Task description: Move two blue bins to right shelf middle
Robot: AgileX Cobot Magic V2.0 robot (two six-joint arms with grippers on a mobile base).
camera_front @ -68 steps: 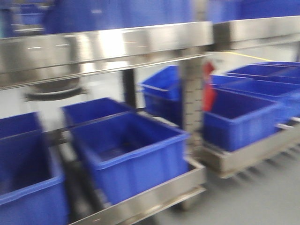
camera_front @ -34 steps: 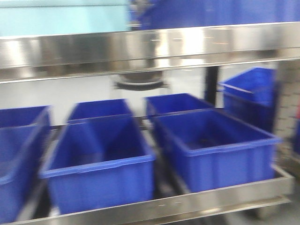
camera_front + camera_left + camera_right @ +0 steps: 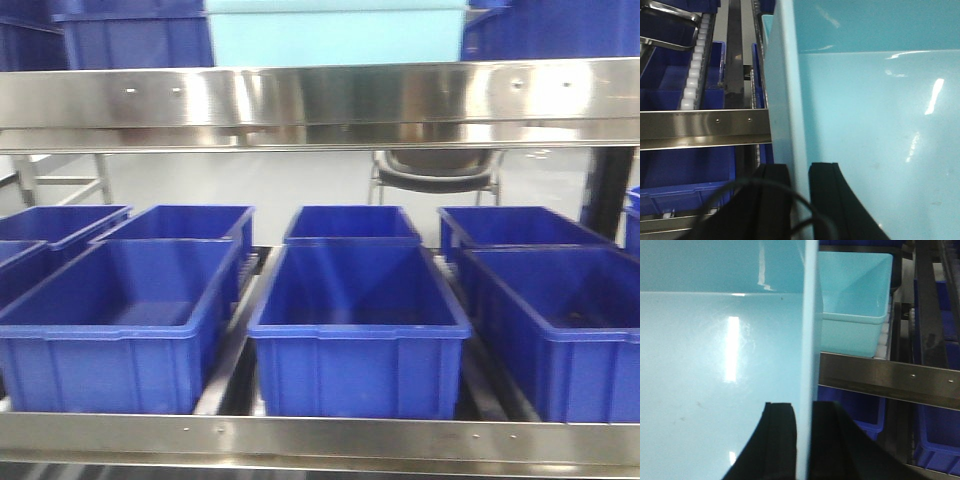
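I hold a pale blue bin (image 3: pixel 335 35) between both arms; it is out of the front view. My left gripper (image 3: pixel 800 167) is shut on the bin's left wall (image 3: pixel 785 100), one finger outside and one inside. My right gripper (image 3: pixel 805 407) is shut on its right wall (image 3: pixel 810 330) in the same way. The bin's inside (image 3: pixel 715 355) is empty. A second pale blue bin (image 3: pixel 855 295) sits on the shelf's roller track beyond the rail, to the right of the held one.
Several dark blue crates (image 3: pixel 355 320) stand in rows on the shelf level below. A lower steel rail (image 3: pixel 320 440) runs along the front. Behind the rack stands a chair (image 3: pixel 435 165). White rollers (image 3: pixel 692 75) and dark blue crates (image 3: pixel 935 440) flank the held bin.
The front view has swung left along the rack, so the shelf post and the neighbouring rack have left the picture. The second pale bin has come from the top left to the top centre.
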